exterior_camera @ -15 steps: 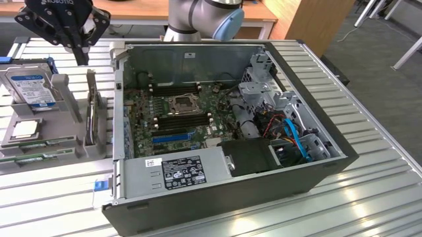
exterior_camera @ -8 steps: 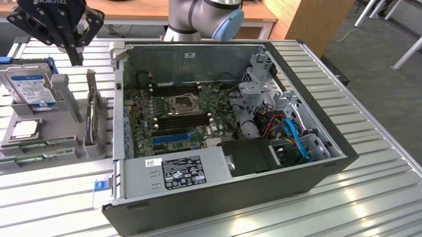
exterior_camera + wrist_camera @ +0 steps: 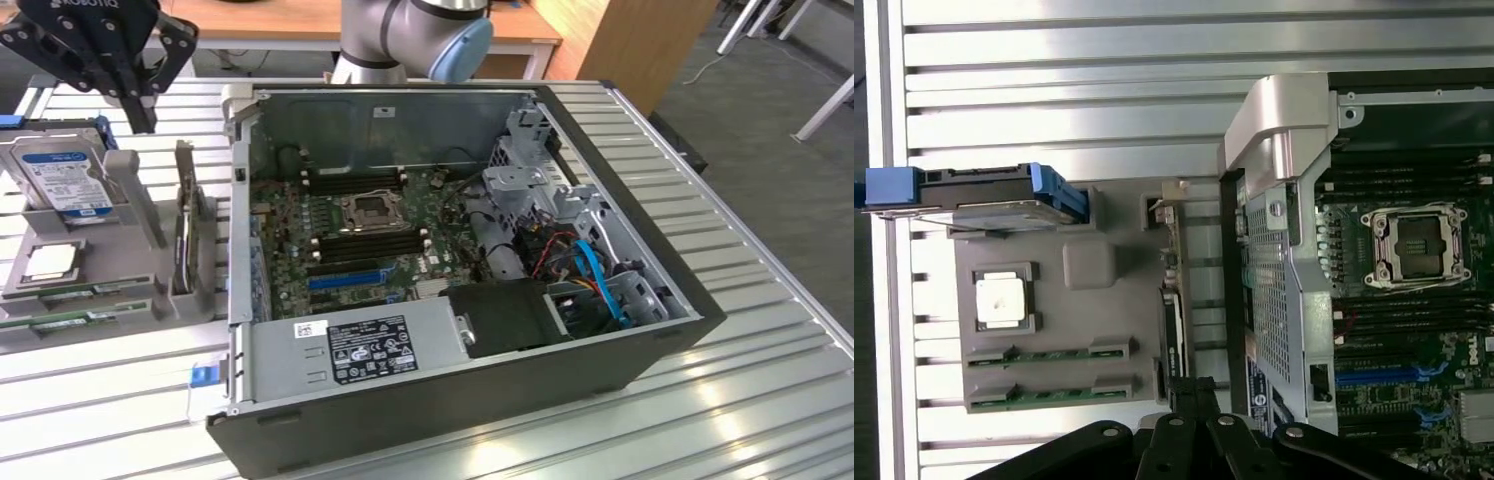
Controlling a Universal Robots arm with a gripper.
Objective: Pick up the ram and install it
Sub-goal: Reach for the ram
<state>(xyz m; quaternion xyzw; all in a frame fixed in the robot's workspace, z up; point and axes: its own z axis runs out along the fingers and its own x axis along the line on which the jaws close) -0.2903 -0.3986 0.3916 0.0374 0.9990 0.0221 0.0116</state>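
At the exterior view's left, a grey fixture tray [image 3: 127,180] is set on the slatted table [image 3: 107,400], beside the open computer case [image 3: 641,350]. The ram [image 3: 60,322] is laid flat along the tray's near end, with a second green stick [image 3: 54,293] just beside it. A processor [image 3: 51,262] and a hard drive [image 3: 60,175] are held at 12 o'clock from the two sticks. The ram's long axis is run roughly from 9 to 3 o'clock, about parallel to the black memory slots [image 3: 363,245] on the motherboard.

The gripper [image 3: 140,120] is hung over the tray's far end, well apart from the ram, which is found at about 6 to 7 o'clock from the fingertips. An upright expansion card [image 3: 187,230] is stood between the tray's cradles and the case wall. The slots are placed at about 2 o'clock from the ram, inside the case.

In the wrist view the gripper [image 3: 1194,392] is seen clenched, its fingers pressed together, and nothing is held or touched. The ram [image 3: 1049,393] is seated in its cradle.
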